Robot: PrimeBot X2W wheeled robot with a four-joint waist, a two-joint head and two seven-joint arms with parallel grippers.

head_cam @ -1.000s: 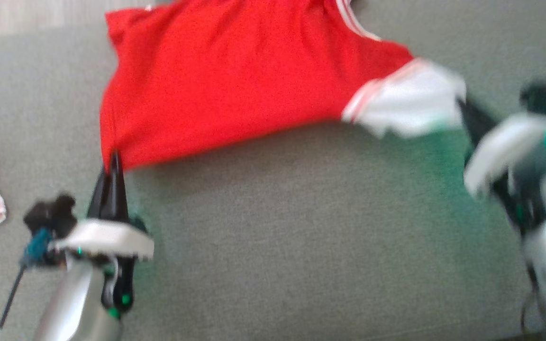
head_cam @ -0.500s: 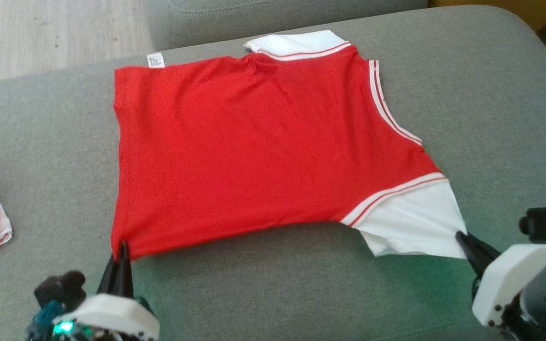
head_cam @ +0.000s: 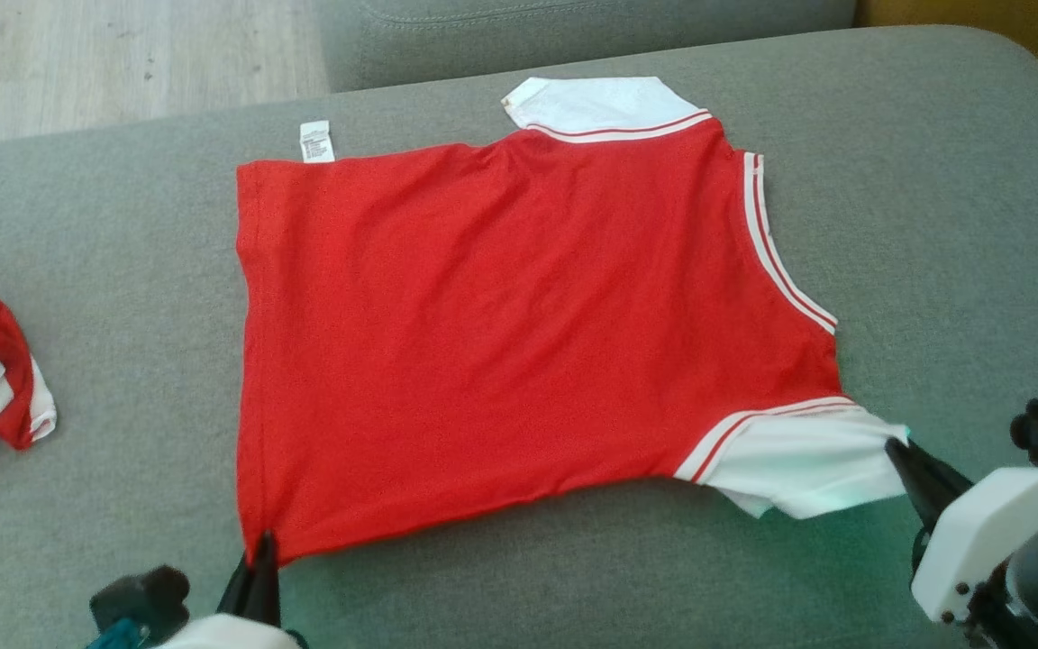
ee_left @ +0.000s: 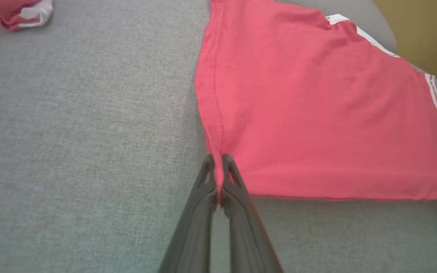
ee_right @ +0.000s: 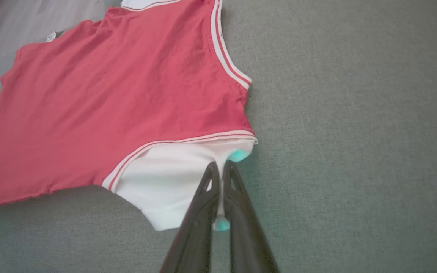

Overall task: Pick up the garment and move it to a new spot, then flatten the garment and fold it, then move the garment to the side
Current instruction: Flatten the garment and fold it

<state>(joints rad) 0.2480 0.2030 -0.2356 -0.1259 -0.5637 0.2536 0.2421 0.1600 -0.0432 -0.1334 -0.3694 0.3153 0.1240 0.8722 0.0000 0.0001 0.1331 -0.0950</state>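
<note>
The red shirt (head_cam: 519,333) lies spread on the grey cushion (head_cam: 573,577). The left gripper (head_cam: 262,550) has its jaws pinched tight on the near hem corner, and the right gripper (head_cam: 899,451) is likewise clamped on the white sleeve (head_cam: 798,464). The two holds are well apart, probably to draw the cloth taut and flat before folding.
</note>
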